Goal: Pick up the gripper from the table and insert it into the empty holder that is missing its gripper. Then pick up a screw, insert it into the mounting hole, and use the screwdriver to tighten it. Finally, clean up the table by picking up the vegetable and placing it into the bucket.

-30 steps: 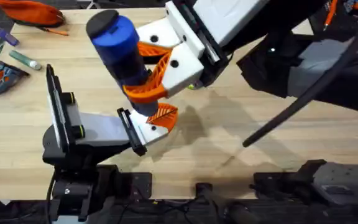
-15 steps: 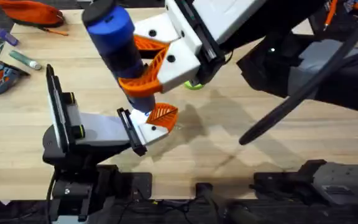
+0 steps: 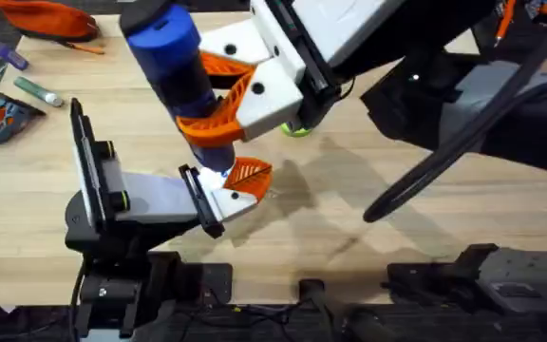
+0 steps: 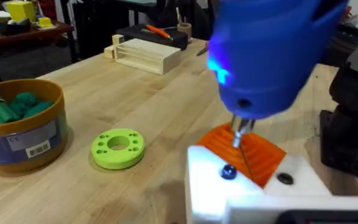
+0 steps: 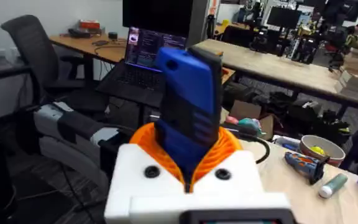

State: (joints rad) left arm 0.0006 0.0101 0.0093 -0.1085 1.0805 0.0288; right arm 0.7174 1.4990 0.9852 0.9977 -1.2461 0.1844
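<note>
The bucket (image 4: 18,127) sits well to the left of the holder (image 4: 253,186), holding dark green toys. On the holder the orange gripper (image 4: 253,152) is seated and a screw (image 4: 229,172) sits in its hole. The left fingers' state I cannot tell. The right gripper (image 3: 231,100) clamps the screwdriver (image 3: 180,81). The bit (image 4: 239,132) seems slightly right of the screw; recentre, keep upright, press lightly.

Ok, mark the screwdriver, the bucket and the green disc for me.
screwdriver (image 3: 174,62): overhead view, on its blue body.
bucket (image 4: 23,140): left wrist view, on the blue label band.
green disc (image 4: 118,148): left wrist view, on its flat top ring.
</note>
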